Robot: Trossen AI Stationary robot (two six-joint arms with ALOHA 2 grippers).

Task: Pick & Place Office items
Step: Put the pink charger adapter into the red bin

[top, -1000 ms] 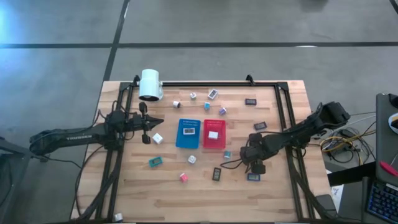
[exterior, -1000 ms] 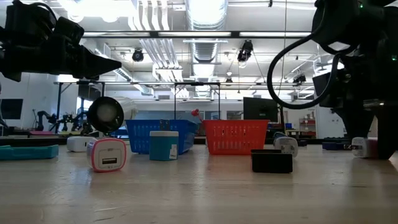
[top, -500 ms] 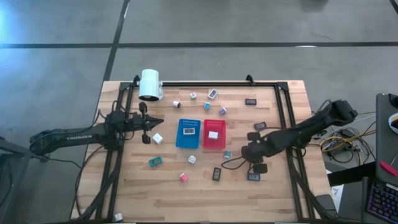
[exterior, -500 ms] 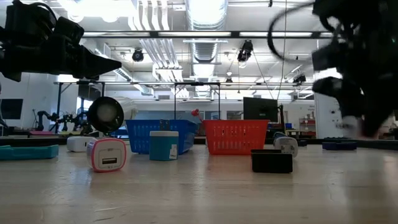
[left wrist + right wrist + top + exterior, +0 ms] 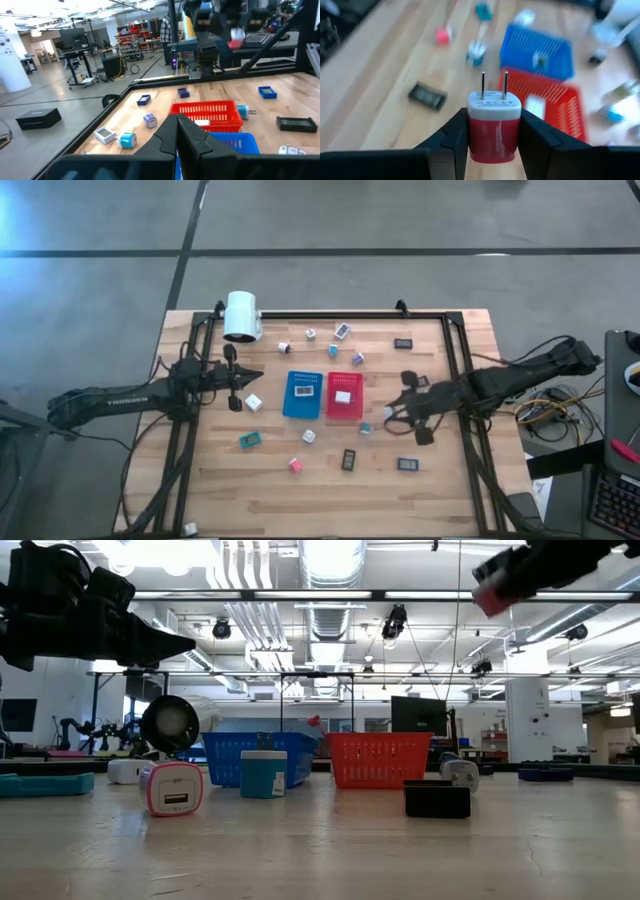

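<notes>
The right tool is raised above the worktop, just beside the red tray on its right, and pinches a red and white plug cube between its two fingers, prongs pointing away from the wrist. In the low view this cube shows as a blurred red and white shape high at the upper right. The left tool hangs over the left part of the worktop, near a white cube, with its fingers pressed together and nothing between them. The blue tray and the red tray sit side by side, a small gap between them, at the middle of the worktop; each carries a small white item inside. The remaining office items lie scattered: a teal one, a pink one and a white one in front of the blue tray, a dark flat rectangle and a second one in front of the red tray, and several small cubes in a row beyond the trays. A white cylinder lies at the far left corner.
</notes>
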